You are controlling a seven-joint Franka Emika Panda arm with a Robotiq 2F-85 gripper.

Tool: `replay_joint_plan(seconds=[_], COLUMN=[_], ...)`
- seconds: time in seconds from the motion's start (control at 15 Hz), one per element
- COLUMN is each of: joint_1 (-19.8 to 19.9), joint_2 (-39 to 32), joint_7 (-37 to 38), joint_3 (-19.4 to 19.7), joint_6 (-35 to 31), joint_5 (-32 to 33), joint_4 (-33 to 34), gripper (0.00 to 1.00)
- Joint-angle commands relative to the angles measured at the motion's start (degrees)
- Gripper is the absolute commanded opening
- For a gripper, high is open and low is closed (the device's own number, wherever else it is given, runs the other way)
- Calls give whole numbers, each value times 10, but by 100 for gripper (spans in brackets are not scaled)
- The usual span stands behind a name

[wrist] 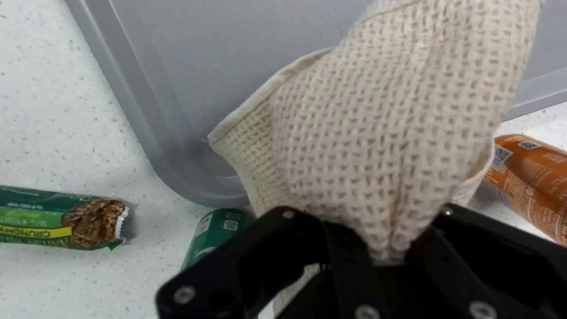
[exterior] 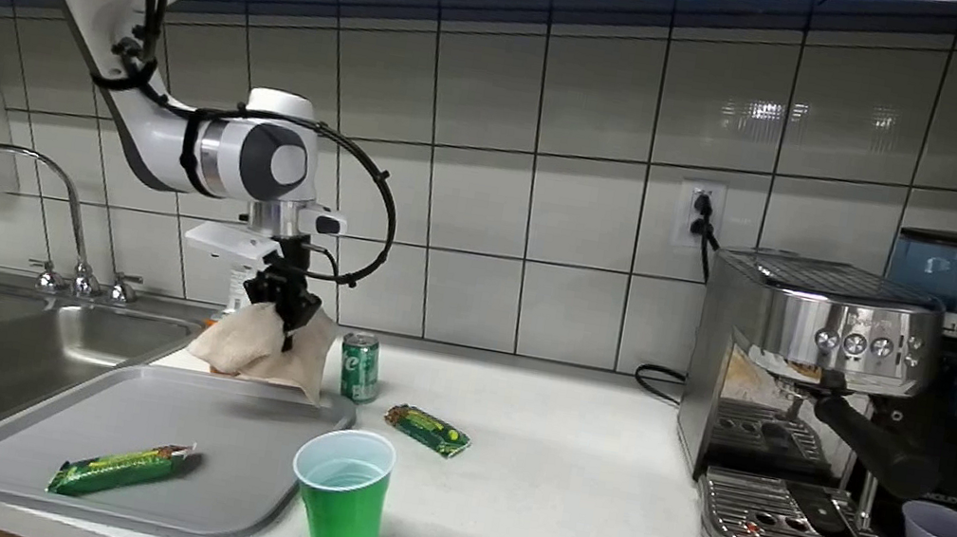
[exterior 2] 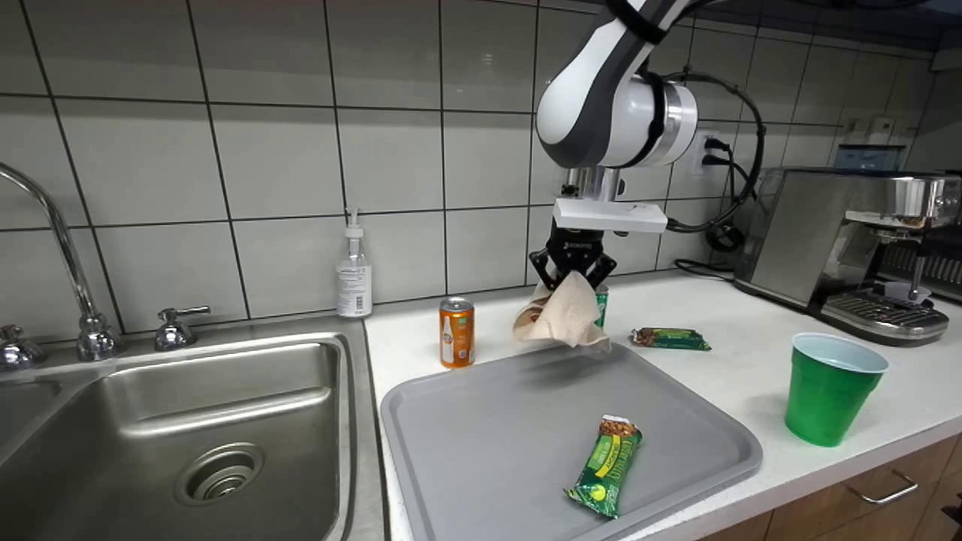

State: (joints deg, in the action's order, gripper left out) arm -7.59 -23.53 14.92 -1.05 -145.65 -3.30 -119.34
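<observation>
While my pincer [exterior: 288, 338] pts down, its jaws are drawn nearly together w/ a bunched fold of beige cloth [exterior 2: 564, 314] gripped btwn them. I've got the cloth hanging over the wall-side edge of the gray tray [exterior 2: 481, 421]; can't tell if its hem touches. Orange can [exterior 2: 457, 333] & green can [exterior: 360, 367] stand nr the cloth, one each side. One green-wrapped bar [exterior 2: 606, 469] lies on the tray, a 2nd bar [exterior: 427, 430] on the counter [exterior: 549, 491] nr the green can. Green cup [exterior: 343, 516] stands nr the tray.
</observation>
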Motion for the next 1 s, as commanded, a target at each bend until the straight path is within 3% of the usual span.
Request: replay_joint_plan(seconds=[0.0, 0.93], joint_1=[6, -6], joint_2=[-24, -128], joint_7=[-7, 5], joint_3=[-6, -2], joint_6=[30, 96], joint_5=[-7, -1], joint_4=[50, 200], gripper=[3, 3])
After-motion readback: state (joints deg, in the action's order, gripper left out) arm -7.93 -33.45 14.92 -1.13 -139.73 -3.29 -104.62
